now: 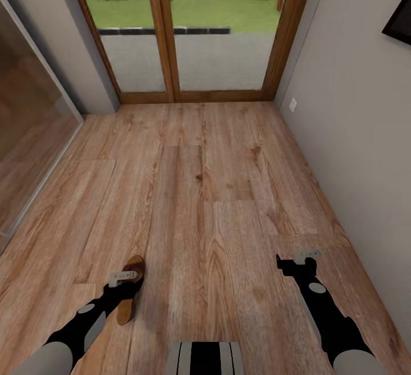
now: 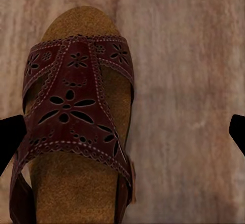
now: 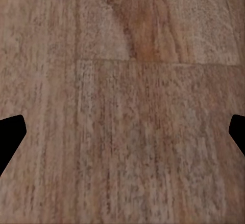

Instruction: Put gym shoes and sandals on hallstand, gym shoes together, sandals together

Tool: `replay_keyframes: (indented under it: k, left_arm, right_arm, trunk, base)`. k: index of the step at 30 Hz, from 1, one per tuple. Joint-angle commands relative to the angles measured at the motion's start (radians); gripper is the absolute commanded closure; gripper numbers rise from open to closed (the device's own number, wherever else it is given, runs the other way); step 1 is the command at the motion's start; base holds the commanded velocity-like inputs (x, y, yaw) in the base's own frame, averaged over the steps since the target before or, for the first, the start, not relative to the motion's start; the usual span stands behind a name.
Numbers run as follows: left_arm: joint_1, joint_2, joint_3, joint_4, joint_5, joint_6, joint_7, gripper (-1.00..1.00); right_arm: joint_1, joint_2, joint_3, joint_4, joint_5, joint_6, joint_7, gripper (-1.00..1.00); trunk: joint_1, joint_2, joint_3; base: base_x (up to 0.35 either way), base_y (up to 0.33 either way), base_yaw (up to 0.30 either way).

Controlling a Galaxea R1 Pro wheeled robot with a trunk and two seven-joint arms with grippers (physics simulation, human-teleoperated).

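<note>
Sandal (image 2: 76, 127) lies flat on the corridor floor (image 1: 217, 192), right under the left gripper (image 2: 122, 132), whose fingers are spread wide and hold nothing. Slide sideways over the sandal, go down, then squeeze.

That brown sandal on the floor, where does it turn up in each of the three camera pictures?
Head view: the sandal lies low and left on the wood floor, partly under the left gripper.
Left wrist view: the sandal lies close up toward one side, strap pattern showing.
Right wrist view: no sandal, just floor planks.
Shared landmark: the wood floor.
</note>
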Motion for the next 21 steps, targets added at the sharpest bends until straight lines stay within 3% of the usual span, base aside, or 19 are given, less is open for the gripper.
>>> replay_keyframes:
  k: [1, 11, 21]
  left_arm:
    - [-0.001, 0.001, 0.005, 0.001, 0.008, 0.0, -0.009, -1.0]
    - [0.0, 0.007, 0.007, 0.002, 0.011, -0.011, -0.008, -1.0]
    - [0.001, 0.009, 0.008, 0.002, 0.013, -0.086, -0.008, -1.0]
  right_arm:
    - [0.0, 0.0, 0.0, -0.002, 0.01, 0.006, -0.002, -1.0]
    - [0.0, 0.001, 0.0, -0.002, 0.011, 0.006, -0.002, -1.0]
    - [0.0, 0.001, 0.0, -0.002, 0.011, 0.006, -0.002, -1.0]
  trunk:
    - [0.0, 0.0, -0.001]
    - [0.0, 0.0, -0.001]
    - [0.0, 0.0, -0.001]
  base:
    - [0.0, 0.0, 0.0]
    - [0.0, 0.0, 0.0]
    - [-0.103, 0.027, 0.0]
